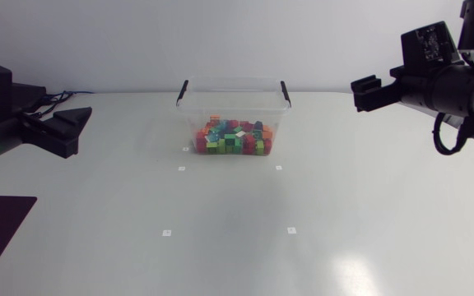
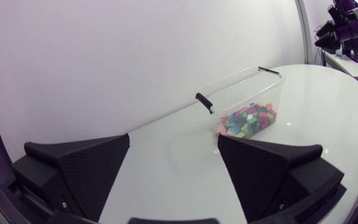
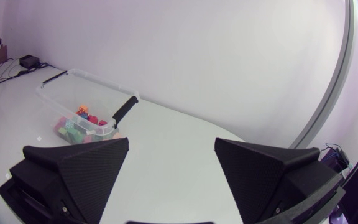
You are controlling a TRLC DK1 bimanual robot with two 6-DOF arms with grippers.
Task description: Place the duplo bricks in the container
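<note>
While duplo bricks (image 1: 233,136) lie in container (image 1: 192,111), left gripper (image 2: 173,137) wide, right gripper (image 3: 171,140) wide, empty.

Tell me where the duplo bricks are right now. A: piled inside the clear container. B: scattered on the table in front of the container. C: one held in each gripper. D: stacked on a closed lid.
A: the duplo bricks lie heaped inside the container, and the left gripper and right gripper stand open, holding nothing.
</note>
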